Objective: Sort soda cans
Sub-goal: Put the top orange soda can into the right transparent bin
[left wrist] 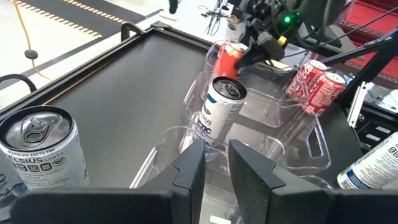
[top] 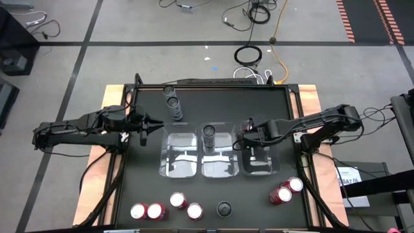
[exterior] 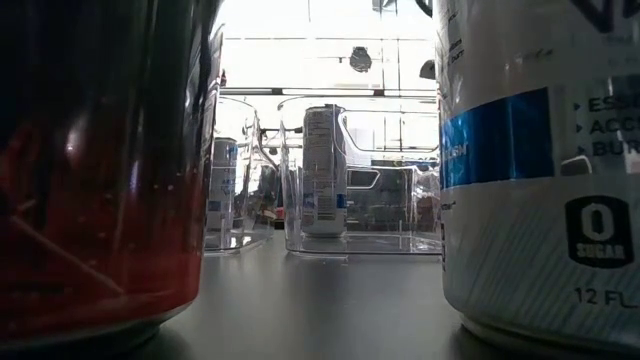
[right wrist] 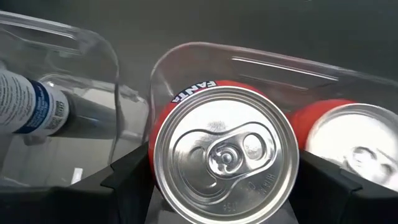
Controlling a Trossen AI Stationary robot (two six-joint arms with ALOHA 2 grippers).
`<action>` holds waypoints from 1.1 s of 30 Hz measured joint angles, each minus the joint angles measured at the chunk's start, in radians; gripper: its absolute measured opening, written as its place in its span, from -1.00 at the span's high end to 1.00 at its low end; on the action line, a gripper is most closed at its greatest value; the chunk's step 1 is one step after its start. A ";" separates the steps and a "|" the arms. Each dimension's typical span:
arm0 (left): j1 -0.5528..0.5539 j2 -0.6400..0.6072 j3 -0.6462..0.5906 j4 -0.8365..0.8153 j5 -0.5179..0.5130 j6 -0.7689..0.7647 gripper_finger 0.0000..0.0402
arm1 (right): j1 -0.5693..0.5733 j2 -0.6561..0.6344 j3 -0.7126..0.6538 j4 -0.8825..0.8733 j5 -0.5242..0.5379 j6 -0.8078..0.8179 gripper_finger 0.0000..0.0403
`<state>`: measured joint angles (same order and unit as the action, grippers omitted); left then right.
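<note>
Two dark jointed arms (top: pixel 77 129) with black cables; blocky matte-black fingers (left wrist: pixel 189 171); small green light upper right of the frame.

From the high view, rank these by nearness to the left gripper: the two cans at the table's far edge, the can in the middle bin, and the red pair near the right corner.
1. Two grey-topped cans, just beyond the left gripper, toward the far edge.
2. Can in the middle bin, at table centre.
3. Red pair, near-right corner, farthest.

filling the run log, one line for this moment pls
right hand: holding red can over right bin | left hand: empty, beside left bin
</note>
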<state>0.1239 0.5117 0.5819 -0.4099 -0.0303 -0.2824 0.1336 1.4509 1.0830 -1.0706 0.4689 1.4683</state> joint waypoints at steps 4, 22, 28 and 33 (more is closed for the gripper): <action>0.000 0.000 0.000 0.000 0.000 0.000 0.59 | -0.015 0.000 -0.028 0.042 0.000 -0.022 -0.41; 0.000 0.000 0.000 0.000 0.000 0.001 0.59 | -0.043 0.003 -0.067 0.088 -0.045 -0.067 -0.70; 0.000 0.000 0.000 0.000 0.000 0.001 0.59 | -0.043 0.001 -0.066 0.084 -0.049 -0.059 -0.71; 0.000 0.000 0.000 0.000 0.000 0.001 0.59 | -0.043 -0.002 -0.028 0.058 -0.042 -0.065 -0.71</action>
<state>0.1239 0.5121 0.5819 -0.4099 -0.0303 -0.2817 0.0910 1.4494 1.0554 -1.0124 0.4271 1.4032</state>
